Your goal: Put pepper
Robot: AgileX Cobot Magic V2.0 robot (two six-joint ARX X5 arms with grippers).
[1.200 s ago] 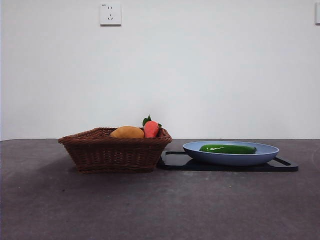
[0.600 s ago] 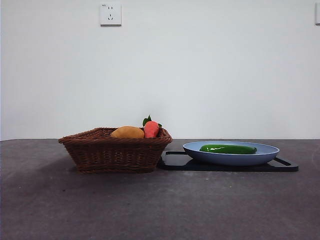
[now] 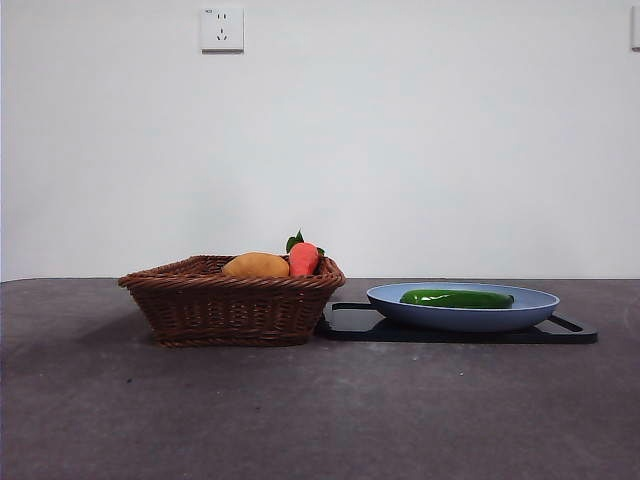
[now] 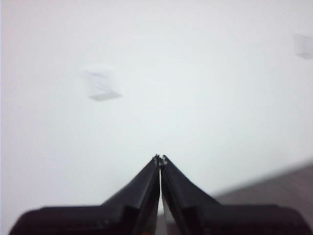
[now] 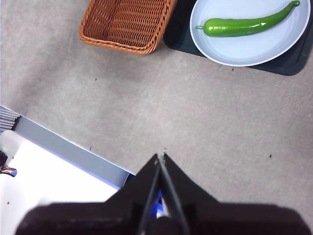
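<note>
The long dark green pepper (image 3: 457, 298) lies in a pale blue plate (image 3: 535, 305) on a black tray (image 3: 580, 332), to the right of the wicker basket (image 3: 230, 305). In the right wrist view the pepper (image 5: 244, 24) lies across the plate (image 5: 244, 54) beside the basket (image 5: 127, 22). My right gripper (image 5: 160, 156) is shut and empty, high above the bare table, well apart from the plate. My left gripper (image 4: 160, 158) is shut and empty, facing the white wall. Neither gripper shows in the front view.
The basket holds a yellow-orange fruit (image 3: 256, 265) and a red-orange vegetable with green leaves (image 3: 303, 257). The dark table (image 3: 320, 410) stretches in front of them. A white and blue edge (image 5: 54, 161) shows by the table's near side in the right wrist view.
</note>
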